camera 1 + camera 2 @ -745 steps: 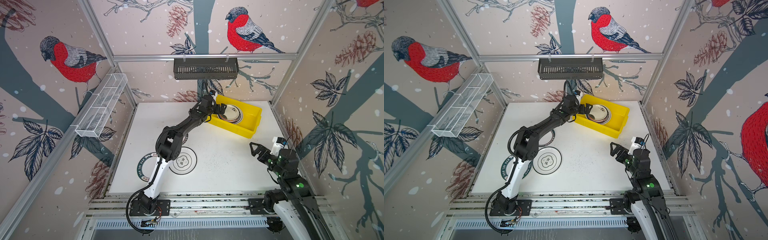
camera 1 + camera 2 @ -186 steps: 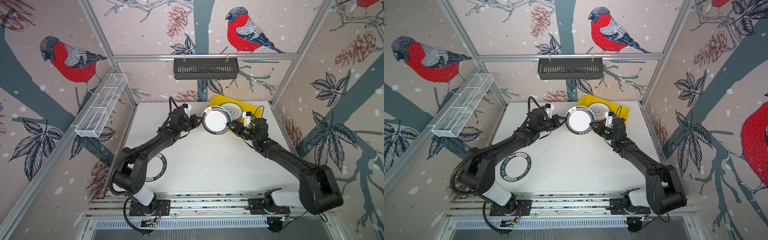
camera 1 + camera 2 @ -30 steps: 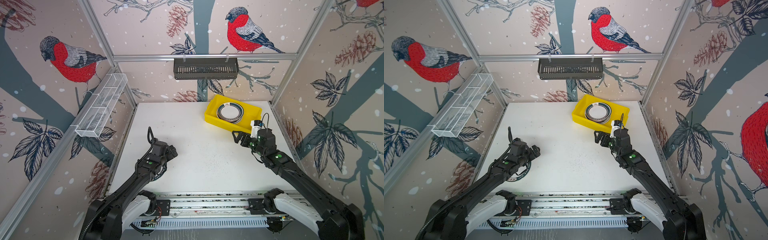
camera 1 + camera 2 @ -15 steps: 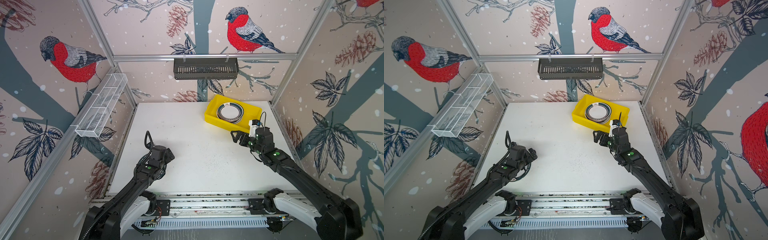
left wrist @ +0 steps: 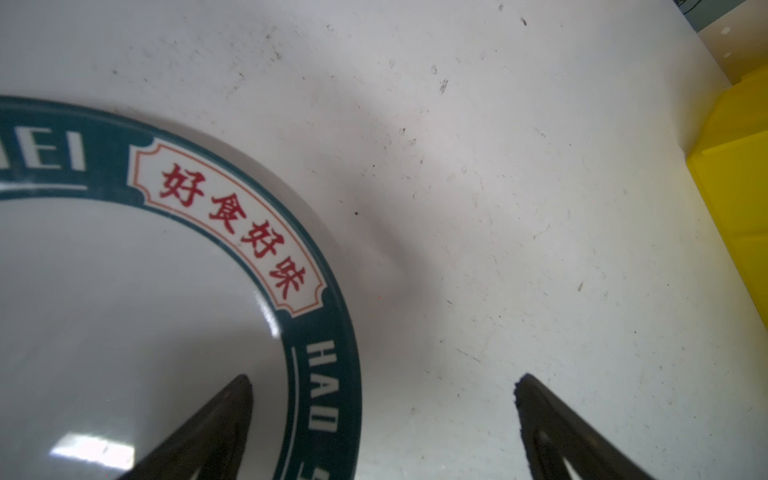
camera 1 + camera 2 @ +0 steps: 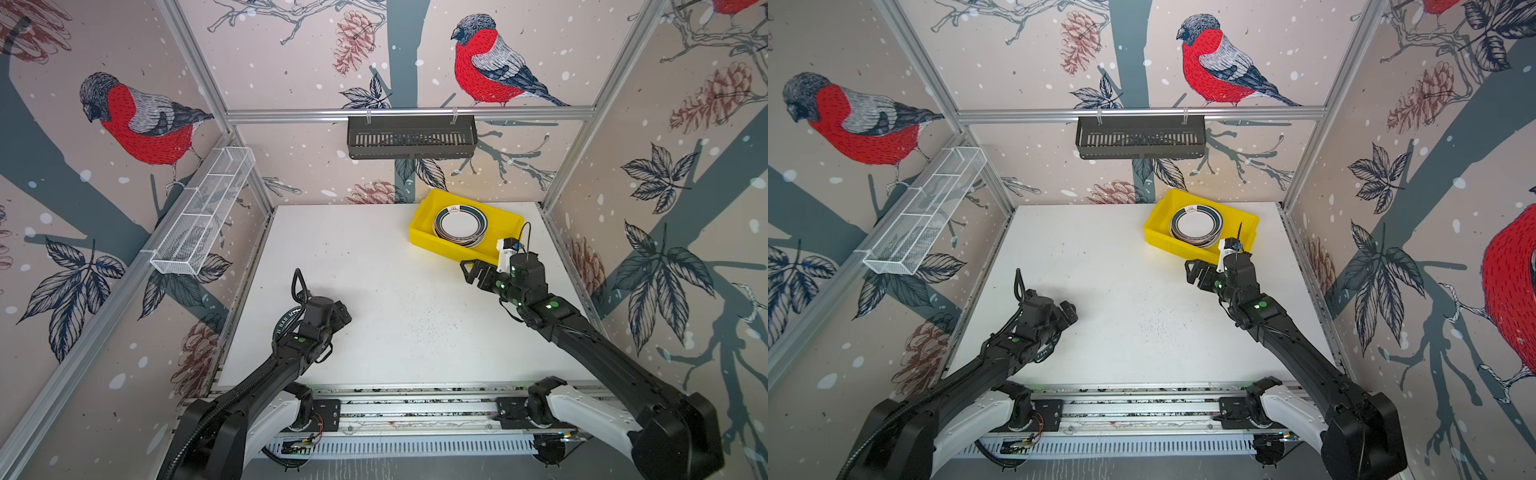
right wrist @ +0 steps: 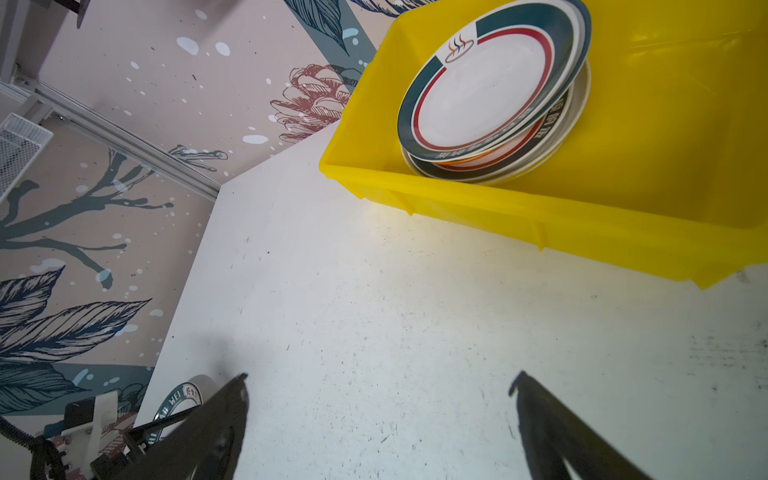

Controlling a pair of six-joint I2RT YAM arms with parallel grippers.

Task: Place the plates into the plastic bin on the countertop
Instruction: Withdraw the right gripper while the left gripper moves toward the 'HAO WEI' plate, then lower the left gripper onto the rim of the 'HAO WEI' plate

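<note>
The yellow plastic bin (image 6: pixel 449 251) sat far right, long axis running left-right, plates (image 6: pixel 459 226) stacked inside. The left gripper (image 5: pixel 382 382), jaws wide, straddled a flat near-left teal-rimmed plate (image 5: pixel 124 311)'s rim; the right gripper (image 6: pixel 471 272) gaped empty.

Place: enclosed robot test cell, a lab rig.
Walls: bullfinch-print panels (image 6: pixel 141 120) held in aluminium framing (image 6: pixel 409 113).
Floor: plain white countertop (image 6: pixel 374 257).
6 o'clock: mounting rail (image 6: pixel 415 409) bearing two robot arms (image 6: pixel 582 336).
12 o'clock: black basket (image 6: pixel 411 137) hung on the framing.
</note>
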